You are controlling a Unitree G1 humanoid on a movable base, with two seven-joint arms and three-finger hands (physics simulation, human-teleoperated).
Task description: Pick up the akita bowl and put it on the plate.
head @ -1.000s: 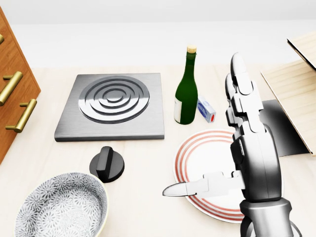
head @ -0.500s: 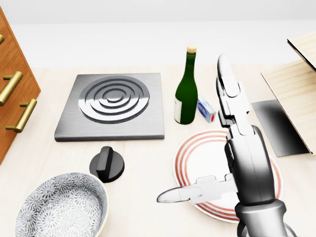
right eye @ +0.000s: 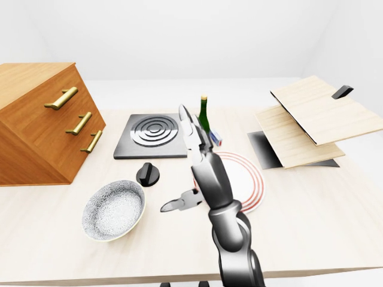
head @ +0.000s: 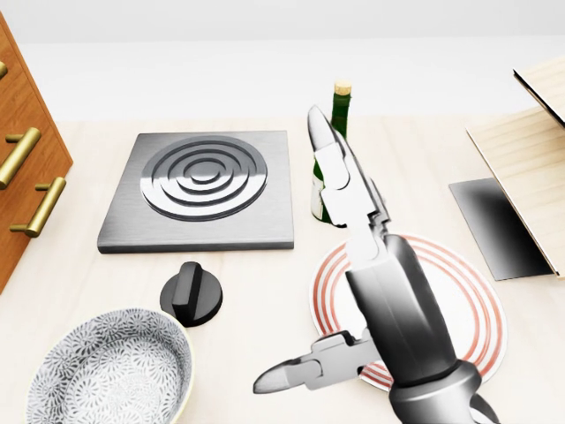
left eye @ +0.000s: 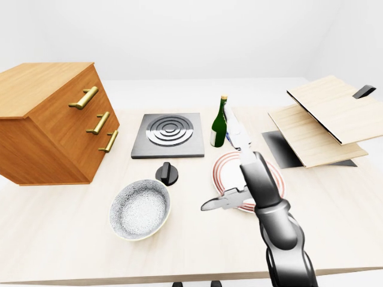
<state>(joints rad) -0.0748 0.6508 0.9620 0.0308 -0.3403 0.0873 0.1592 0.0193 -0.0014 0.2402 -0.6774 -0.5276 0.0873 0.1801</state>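
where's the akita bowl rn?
Head view, bottom left: the akita bowl lies just below-left of the black knob, well apart from the striped plate to its right.

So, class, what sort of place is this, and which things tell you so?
Most likely a kitchen counter, rendered in a simulator. A hob with its knob lies on the pale wooden top, alongside a bowl, a plate and a green bottle.

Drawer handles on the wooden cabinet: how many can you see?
3, stacked on the cabinet, left-eye view: top handle, middle handle, bottom handle. None looks hidden.
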